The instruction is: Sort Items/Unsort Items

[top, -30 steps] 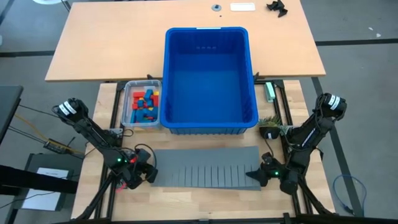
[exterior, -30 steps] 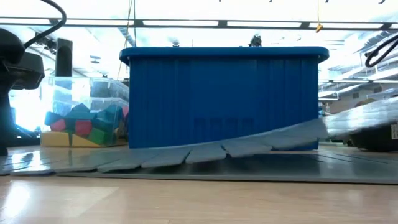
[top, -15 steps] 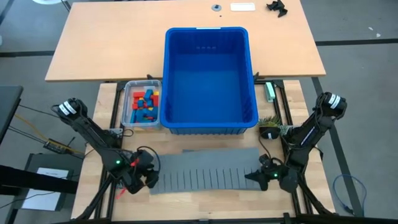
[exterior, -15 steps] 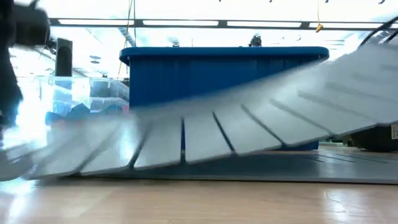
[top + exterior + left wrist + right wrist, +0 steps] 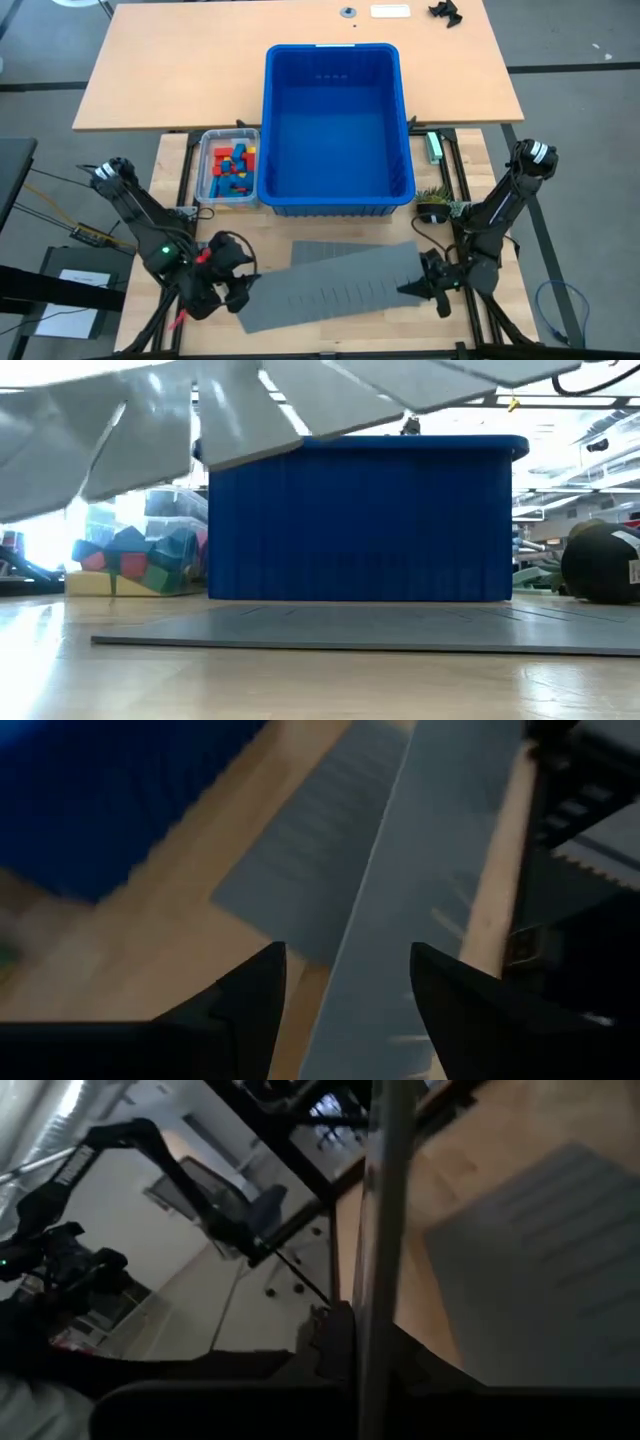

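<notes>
The items (image 5: 231,168) are small red, yellow, green and blue blocks lying in a clear tub left of the big blue bin (image 5: 340,120). A grey slotted divider sheet (image 5: 330,288) hangs slanted in the air over the near part of the table. My left gripper (image 5: 238,285) is at its left end and my right gripper (image 5: 415,285) at its right end. In the low view the sheet (image 5: 150,420) passes high across the picture. A second grey sheet (image 5: 350,632) lies flat on the table below. My left gripper has the sheet's left end (image 5: 370,980) running between its two fingers (image 5: 250,1005), which stand fairly wide apart. The place of contact lies below the wrist picture's edge. That end is lifted clear of the table. My right gripper pinches the sheet's right end (image 5: 383,1280) between its shut fingers (image 5: 335,1345), coming from the table's right side, nearly level. The wrist view sees the sheet edge-on. This end hangs clear of the lower sheet.
The clear tub (image 5: 207,190) stands against the bin's left wall. A dark round object (image 5: 600,565) and a small plant (image 5: 435,195) sit at the right, near the bin's front corner. Bare wood shows along the near edge (image 5: 300,680).
Both grippers have risen, the left one far more, and both have rolled. The divider sheet, whose right end alone was raised a second ago, has come clear off the lower sheet. It now hangs slanted, its left end swung toward the near edge.
</notes>
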Controlling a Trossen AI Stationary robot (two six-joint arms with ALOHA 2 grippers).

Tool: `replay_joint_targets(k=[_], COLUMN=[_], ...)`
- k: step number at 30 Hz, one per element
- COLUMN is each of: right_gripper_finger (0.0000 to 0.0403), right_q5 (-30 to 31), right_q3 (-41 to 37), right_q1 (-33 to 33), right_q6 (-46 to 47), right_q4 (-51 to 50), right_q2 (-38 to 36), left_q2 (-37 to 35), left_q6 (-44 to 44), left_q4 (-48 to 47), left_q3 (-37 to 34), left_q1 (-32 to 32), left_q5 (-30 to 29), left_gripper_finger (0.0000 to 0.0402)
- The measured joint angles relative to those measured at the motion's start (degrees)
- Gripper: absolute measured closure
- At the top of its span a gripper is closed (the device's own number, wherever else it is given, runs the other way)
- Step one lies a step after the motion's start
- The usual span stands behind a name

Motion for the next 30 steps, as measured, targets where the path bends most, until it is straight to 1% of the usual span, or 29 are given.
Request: replay_joint_targets(k=[4,7,12,15,18,22,26,28,30], right_gripper_finger=[0.0398,0.0398,0.0398,0.0398,0.0398,0.0398,0.0398,0.0398,0.0398], right_q5=[0.03,-0.54,-1.80,-1.90,-2.04,-2.03,-2.02,-2.03,-2.03], right_q3=[0.00,0.00,0.00,0.00,0.00,0.00,0.00,0.00,0.00], right_q1=[-0.30,-1.08,-2.19,-2.47,-2.51,-2.51,-2.49,-2.49,-2.53], right_q6=[-4.66,-8.07,-10.91,-11.97,-12.80,-13.64,-13.80,-13.88,-14.29], right_q4=[0.34,0.47,0.86,0.89,0.86,0.91,0.89,0.89,0.89], right_q2=[-2.78,-4.21,-5.22,-5.37,-5.37,-5.37,-5.37,-5.37,-5.37], left_q2=[-0.02,-0.06,0.84,1.35,2.42,5.43,8.47,9.92,11.17], left_q6=[7.23,13.98,21.92,25.87,27.50,28.86,30.51,31.36,32.09], left_q4=[0.95,3.72,8.48,12.77,14.61,15.34,20.09,21.90,21.78], left_q3=[4.20,4.43,4.38,4.27,4.24,4.20,4.16,4.18,4.18], left_q1=[2.14,5.49,12.48,15.67,17.82,19.75,20.68,20.95,21.17], left_q5=[0.00,0.82,8.24,14.14,19.73,25.14,32.53,33.82,34.30], left_gripper_finger=[0.0179,0.0179,0.0179,0.0179,0.0179,0.0179,0.0181,0.0191,0.0211])
